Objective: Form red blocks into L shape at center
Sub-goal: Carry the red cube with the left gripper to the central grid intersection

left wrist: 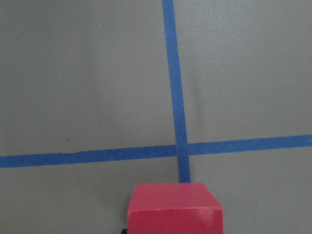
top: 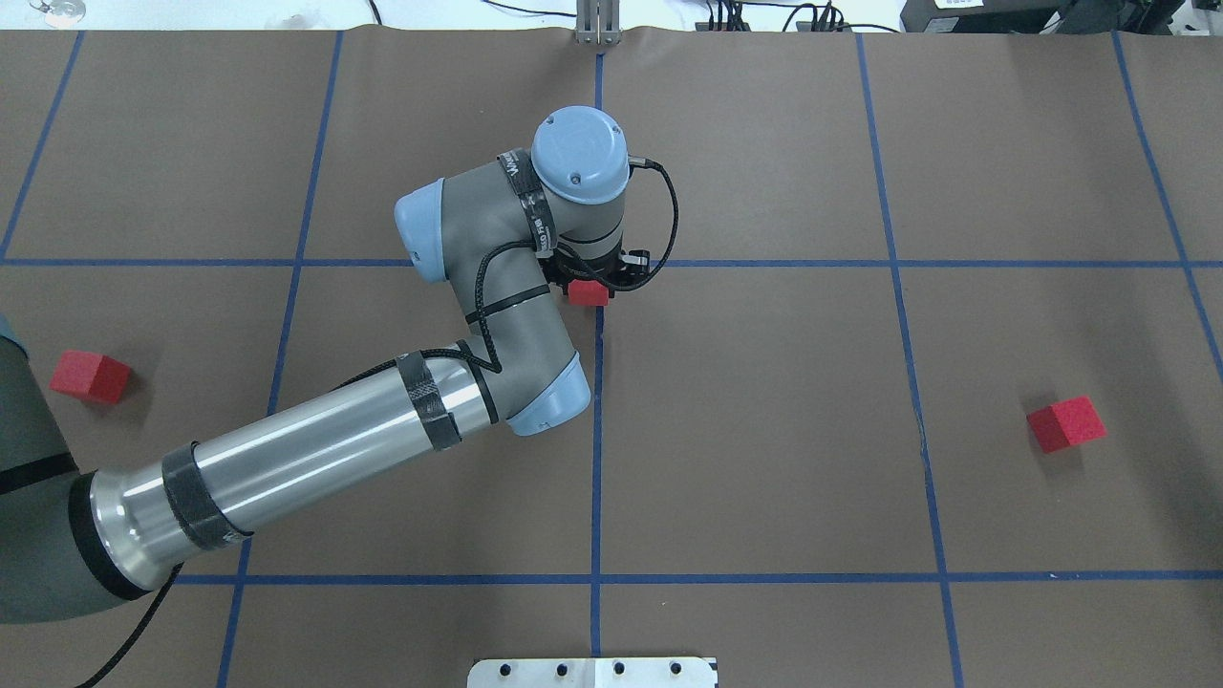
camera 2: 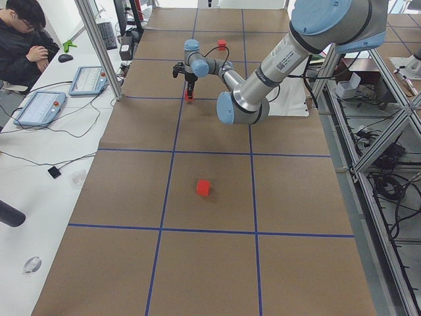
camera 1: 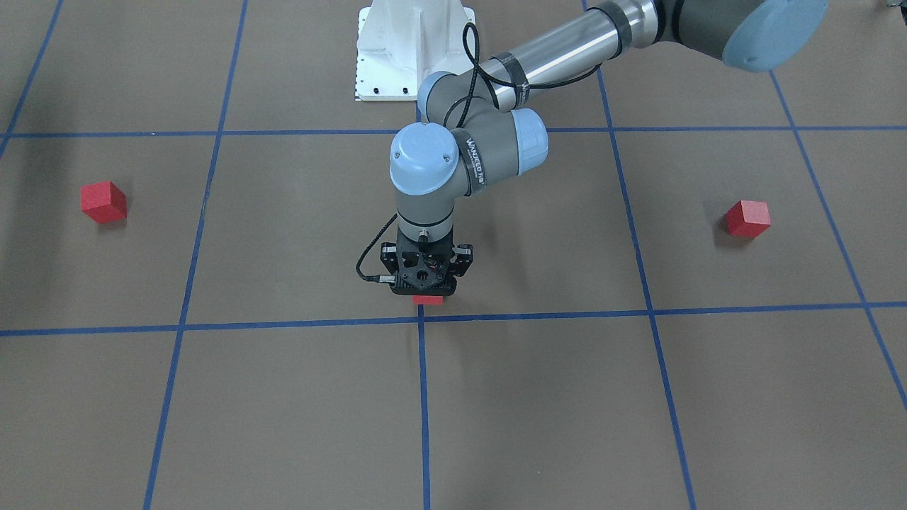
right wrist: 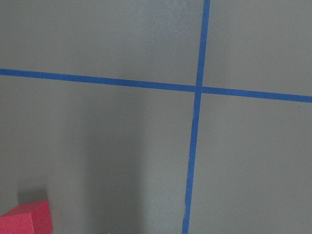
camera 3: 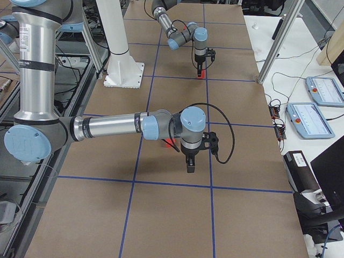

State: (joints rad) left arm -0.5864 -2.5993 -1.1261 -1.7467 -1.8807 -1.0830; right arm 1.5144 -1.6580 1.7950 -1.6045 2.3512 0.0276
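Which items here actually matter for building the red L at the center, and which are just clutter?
Job: left gripper; held red block; red block on robot's left; red block on robot's right; center tape crossing.
Lying about: teach pendants; computer mouse; white base plate.

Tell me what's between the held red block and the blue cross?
Just a short stretch of blue tape separates the red block from the crossing; the left wrist view shows it.

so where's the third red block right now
In the front-facing view the third red block sits in the left gripper, just on the robot's side of the center crossing.
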